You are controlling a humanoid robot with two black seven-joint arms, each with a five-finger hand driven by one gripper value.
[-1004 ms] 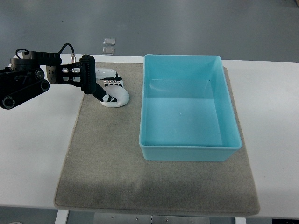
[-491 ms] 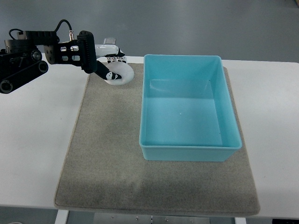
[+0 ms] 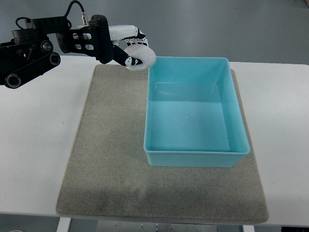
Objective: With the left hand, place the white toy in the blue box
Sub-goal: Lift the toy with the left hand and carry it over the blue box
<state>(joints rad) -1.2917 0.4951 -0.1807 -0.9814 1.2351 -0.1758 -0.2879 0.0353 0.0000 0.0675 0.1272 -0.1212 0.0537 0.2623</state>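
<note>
The white toy [image 3: 137, 57] is lifted off the worktop [image 3: 38, 145], grasped in the left hand [image 3: 118, 46] at the upper left of the frame, just beside the blue box [image 3: 195, 157] at its upper-left corner. Carrying over the rim and releasing remain. The arm reaches in horizontally from the left edge, fingers wrapped around the toy.

Left arm came in from the upper left edge, black segmented forearm lying roughly level and reaching rightward. Left hand [image 3: 126, 46] sat at the arm's far end, raised off the surface, black palm facing the camera side, white fingers [image 3: 126, 32] curled around the white toy [image 3: 140, 58]. Right arm was out of frame
</note>
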